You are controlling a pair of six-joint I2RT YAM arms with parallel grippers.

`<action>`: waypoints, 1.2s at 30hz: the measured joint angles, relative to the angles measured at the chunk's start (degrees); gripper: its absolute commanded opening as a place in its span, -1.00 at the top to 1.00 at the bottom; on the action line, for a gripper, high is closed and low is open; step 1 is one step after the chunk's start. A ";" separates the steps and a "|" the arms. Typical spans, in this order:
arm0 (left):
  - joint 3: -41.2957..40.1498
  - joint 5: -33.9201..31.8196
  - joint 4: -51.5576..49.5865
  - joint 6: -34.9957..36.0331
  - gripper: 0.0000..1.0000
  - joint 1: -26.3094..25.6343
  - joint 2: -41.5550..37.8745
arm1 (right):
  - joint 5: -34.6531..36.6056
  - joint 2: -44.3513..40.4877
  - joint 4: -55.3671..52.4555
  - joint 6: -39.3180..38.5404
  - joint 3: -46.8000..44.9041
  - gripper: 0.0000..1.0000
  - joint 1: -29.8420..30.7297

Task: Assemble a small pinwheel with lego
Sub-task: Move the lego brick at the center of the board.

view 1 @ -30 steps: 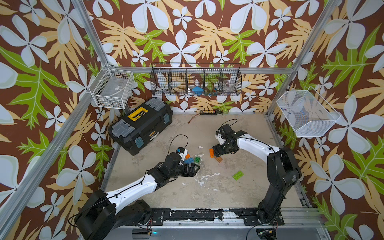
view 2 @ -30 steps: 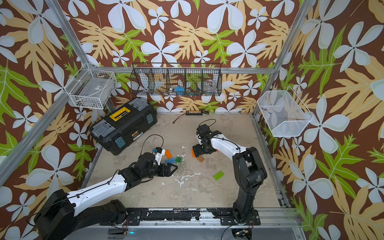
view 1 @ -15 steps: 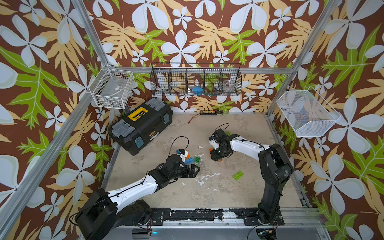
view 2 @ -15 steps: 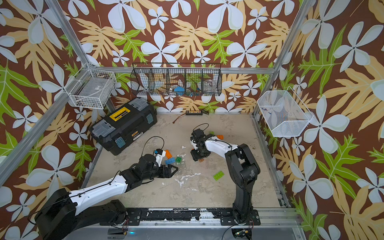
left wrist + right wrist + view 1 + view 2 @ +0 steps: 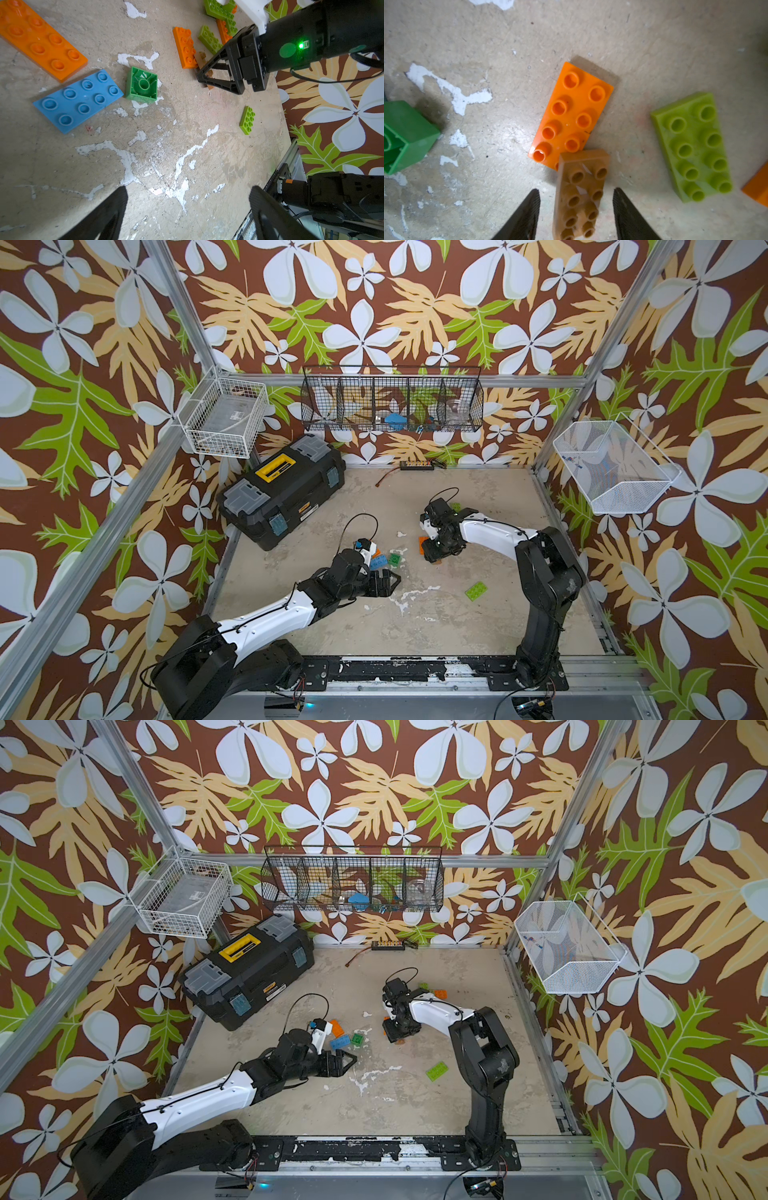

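Left gripper (image 5: pixel 392 580): jaws wide, empty. At its 2 o'clock, right gripper (image 5: pixel 432 558) straddles the tan-brown rectangular studded plastic brick (image 5: pixel 581 187) on the worn beige tabletop (image 5: pixel 457 622); jaws half-narrowed, contact unconfirmed. Expect it light, rigid, slick: pinch the long side walls.

Left tool (image 5: pixel 188 188) spread wide, right tool (image 5: pixel 576 189) pointing down, jaws apart

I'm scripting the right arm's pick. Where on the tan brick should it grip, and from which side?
Take the tan brick across its two long side walls, near mid-length, coming down from above. It lies studs up with both long sides bare, while one end overlaps the orange brick. The right pincer straddles it that way, open.
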 measured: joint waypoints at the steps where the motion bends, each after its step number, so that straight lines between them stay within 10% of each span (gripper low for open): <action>1: -0.04 0.00 0.00 -0.09 -0.88 0.00 0.00 | -0.02 0.00 -0.02 0.61 -0.11 -0.14 -0.11; 15: -0.55 0.20 0.02 -0.59 -0.88 0.00 -0.24 | -2.51 -0.59 -0.50 3.72 -2.14 0.27 -0.59; 32: -1.18 0.13 -0.04 -0.81 -0.88 0.00 -0.83 | 0.24 -13.16 -3.85 21.99 -15.89 0.26 15.91; 36: -1.27 -0.90 -0.35 -0.83 -0.88 0.00 -1.09 | -1.49 -12.07 -3.61 26.60 -14.71 -0.10 19.02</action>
